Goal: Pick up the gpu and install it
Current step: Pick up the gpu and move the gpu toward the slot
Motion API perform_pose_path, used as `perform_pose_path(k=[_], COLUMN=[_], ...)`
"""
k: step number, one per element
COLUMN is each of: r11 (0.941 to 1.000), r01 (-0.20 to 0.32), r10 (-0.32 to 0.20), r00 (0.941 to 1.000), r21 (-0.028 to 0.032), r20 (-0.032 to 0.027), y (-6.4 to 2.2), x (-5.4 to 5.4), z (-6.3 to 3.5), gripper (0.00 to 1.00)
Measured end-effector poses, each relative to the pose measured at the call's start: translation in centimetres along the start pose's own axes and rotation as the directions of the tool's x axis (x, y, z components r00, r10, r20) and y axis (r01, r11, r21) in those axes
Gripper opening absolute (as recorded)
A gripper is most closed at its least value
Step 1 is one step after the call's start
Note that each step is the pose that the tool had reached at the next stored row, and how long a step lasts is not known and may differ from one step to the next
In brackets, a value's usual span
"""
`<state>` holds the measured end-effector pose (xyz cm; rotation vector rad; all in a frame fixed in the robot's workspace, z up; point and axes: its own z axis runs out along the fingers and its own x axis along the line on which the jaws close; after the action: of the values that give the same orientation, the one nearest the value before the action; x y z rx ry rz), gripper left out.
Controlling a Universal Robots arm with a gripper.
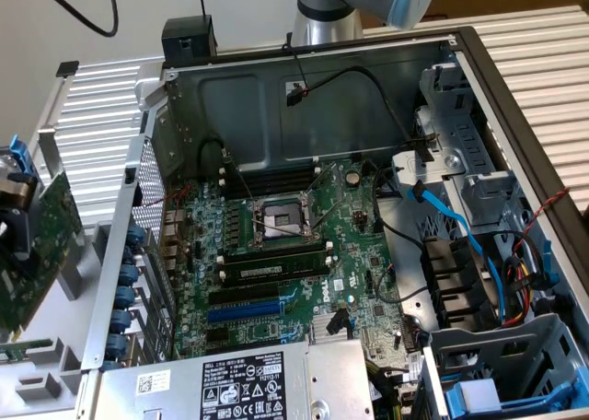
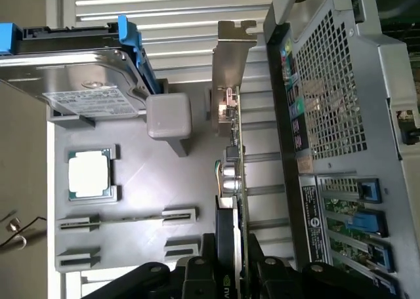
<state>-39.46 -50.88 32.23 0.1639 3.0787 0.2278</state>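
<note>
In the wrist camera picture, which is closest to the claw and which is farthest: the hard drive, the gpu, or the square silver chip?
1. gpu: nearest, gripped in the claw.
2. square silver chip: in its pocket on the grey tray, off to one side of the card.
3. hard drive: farthest, past the chip at the tray's far end.

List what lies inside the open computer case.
A green motherboard with a CPU socket, a memory stick and a blue cable. The labelled power supply hides whatever lies under it.
</note>
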Motion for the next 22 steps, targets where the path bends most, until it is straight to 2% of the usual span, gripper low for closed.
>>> perform_pose_path(k=[22], r11=[1.0], r01=[0.0], r10=[0.0], r00=[1.0], r21=[0.0], r20=[0.0001], y=[0.99], x=[-0.5], z=[-9.94], gripper=[0.29])
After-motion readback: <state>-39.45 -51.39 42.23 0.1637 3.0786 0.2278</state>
